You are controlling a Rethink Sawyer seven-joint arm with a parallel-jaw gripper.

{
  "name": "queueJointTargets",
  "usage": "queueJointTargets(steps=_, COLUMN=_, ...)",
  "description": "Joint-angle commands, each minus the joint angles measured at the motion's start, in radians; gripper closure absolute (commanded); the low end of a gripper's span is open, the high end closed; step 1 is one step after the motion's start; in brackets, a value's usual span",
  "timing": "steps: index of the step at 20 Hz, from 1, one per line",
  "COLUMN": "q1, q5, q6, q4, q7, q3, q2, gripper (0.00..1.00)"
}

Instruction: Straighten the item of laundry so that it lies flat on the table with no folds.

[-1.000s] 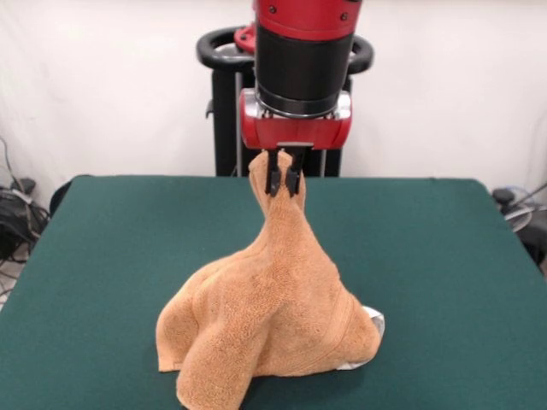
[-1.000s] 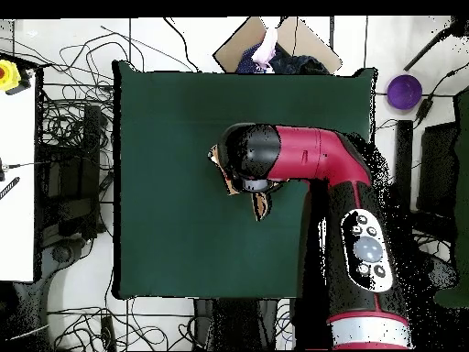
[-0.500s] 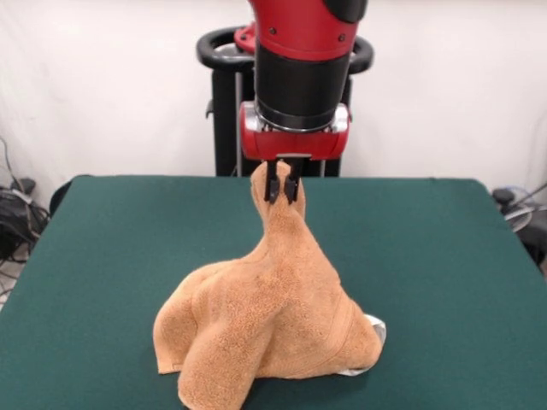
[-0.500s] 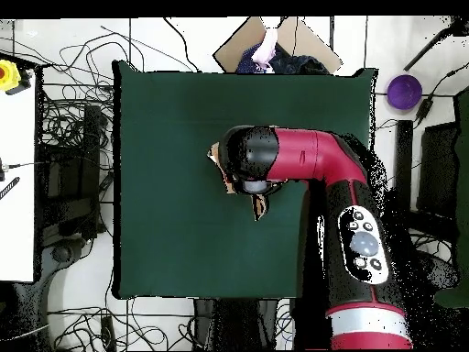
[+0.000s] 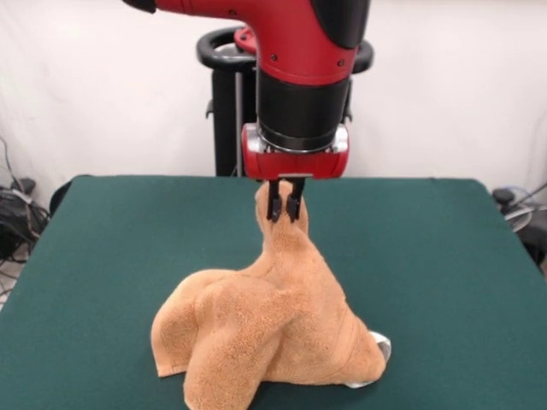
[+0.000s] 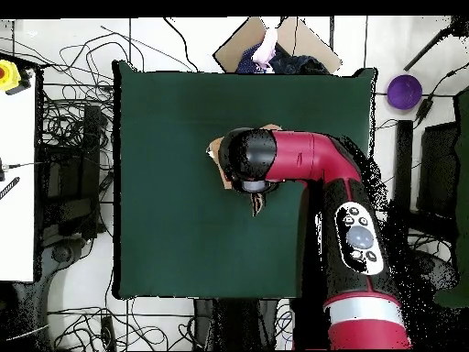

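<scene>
Front and overhead views of a single-arm towel manipulation. The gripper (image 5: 284, 207), hanging from the red and black arm (image 5: 303, 81), has its dark jaws drawn together, clamped on a pinched peak of the orange-tan towel (image 5: 269, 329). From this raised point the cloth falls in a tent-like cone, narrow at the top and spreading into bulky, rounded folds where it meets the dark green table (image 5: 444, 265). The towel's lower mass rests on the near half of the table, roughly midway between left and right; one lobe juts toward the near edge at the left, and a small white tag (image 5: 379, 348) shows at the near right corner of the heap. Woven border bands run diagonally across the right flank of the cloth. In the overhead view the arm (image 6: 316, 165) covers most of the towel (image 6: 217, 151), leaving only small tan patches visible beside the arm's dark end, near the middle of the table (image 6: 174, 183)
</scene>
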State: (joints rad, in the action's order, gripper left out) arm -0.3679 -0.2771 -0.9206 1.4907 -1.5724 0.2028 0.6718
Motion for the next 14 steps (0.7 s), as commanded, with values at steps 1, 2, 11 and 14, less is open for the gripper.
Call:
queueJointTargets(steps=1, q1=-0.002, q5=-0.04, q6=0.101, q4=0.027, q7=-0.056, q3=0.014, q2=-0.028, gripper=1.0)
queueJointTargets(steps=2, q1=-0.003, q5=-0.039, q6=0.109, q4=0.029, q7=-0.056, q3=0.014, q2=-0.03, gripper=1.0)
queueJointTargets(steps=11, q1=-0.006, q5=-0.041, q6=0.18, q4=0.045, q7=-0.06, q3=0.006, q2=-0.052, gripper=1.0)
queueJointTargets(steps=14, q1=0.003, q5=-0.039, q6=0.172, q4=0.027, q7=-0.064, q3=0.002, q2=-0.066, gripper=1.0)
